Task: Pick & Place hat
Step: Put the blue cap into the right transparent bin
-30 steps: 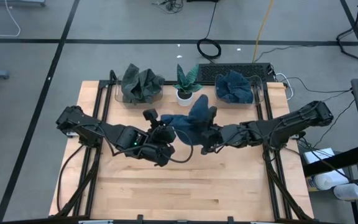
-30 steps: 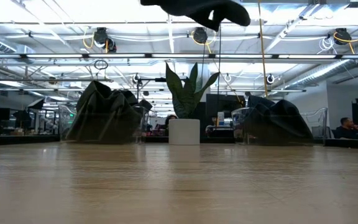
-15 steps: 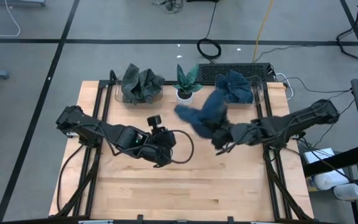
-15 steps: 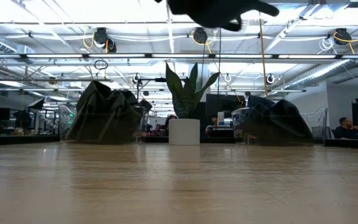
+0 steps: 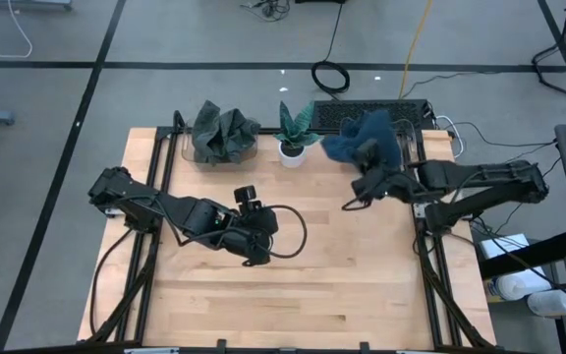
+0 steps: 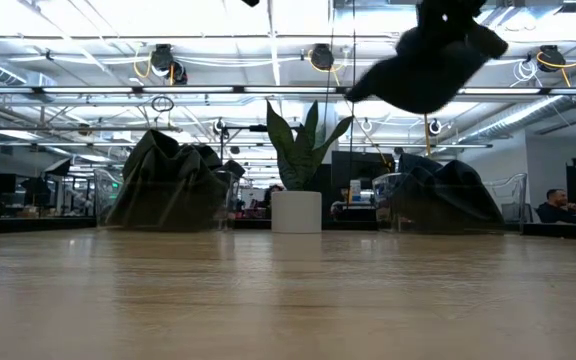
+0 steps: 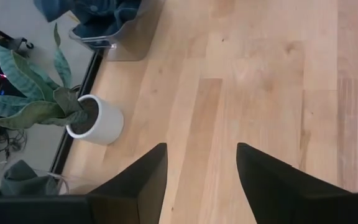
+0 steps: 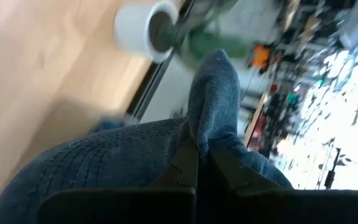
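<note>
1. High view: left claw at the worktop centre, fingers apart, holding nothing.
2. Right claw at two o'clock, clamped on the blue hat, carried in the air.
3. Potted plant at twelve o'clock, between two bins of hats.

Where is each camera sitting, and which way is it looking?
High view: above the table, looking straight down; both arms show, the right end effector carrying the blue hat.
Low view: at tabletop height, looking level across to the white plant pot; the hat hangs overhead.
Left wrist view: on the left arm, looking past the open left end effector at bare wood.
Right wrist view: on the right arm, looking along its fingers shut on the hat.
Shared: the plant pot shows in every view.
</note>
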Robot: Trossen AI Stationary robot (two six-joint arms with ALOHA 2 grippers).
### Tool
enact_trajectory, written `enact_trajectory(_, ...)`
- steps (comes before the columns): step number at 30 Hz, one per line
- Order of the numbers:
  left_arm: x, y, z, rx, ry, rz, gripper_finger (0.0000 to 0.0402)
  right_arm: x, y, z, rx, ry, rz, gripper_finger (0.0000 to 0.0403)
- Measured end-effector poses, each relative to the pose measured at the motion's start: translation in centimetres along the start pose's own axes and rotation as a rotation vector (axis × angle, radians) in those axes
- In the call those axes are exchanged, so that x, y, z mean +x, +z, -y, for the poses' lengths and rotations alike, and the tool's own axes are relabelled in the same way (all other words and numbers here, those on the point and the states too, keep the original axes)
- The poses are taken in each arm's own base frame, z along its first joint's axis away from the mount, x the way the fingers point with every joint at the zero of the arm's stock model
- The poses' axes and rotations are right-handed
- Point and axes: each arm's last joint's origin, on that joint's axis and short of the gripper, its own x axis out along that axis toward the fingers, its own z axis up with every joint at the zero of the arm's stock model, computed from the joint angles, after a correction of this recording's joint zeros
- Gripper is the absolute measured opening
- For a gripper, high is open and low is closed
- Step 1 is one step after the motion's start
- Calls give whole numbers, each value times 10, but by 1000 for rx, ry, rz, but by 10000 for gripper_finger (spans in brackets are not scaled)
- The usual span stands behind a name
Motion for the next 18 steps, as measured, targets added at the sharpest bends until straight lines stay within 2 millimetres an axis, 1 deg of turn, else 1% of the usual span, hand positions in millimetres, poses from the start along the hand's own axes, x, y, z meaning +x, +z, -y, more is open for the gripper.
enact_trajectory(8, 0, -1, 2, 2, -54, -19, 184, 15, -29, -6, -131, 137, -198, 0)
enact_trajectory(12, 0, -1, 2, -4, -85, -29, 176, 20, -40, -7, -137, 183, -253, 0)
enact_trajectory(14, 0, -1, 3, -13, -91, -33, 173, 21, -43, -6, -86, 193, -251, 0)
enact_trajectory(18, 0, -1, 3, -18, -111, -40, 174, 21, -53, 1, 172, 194, -152, 0)
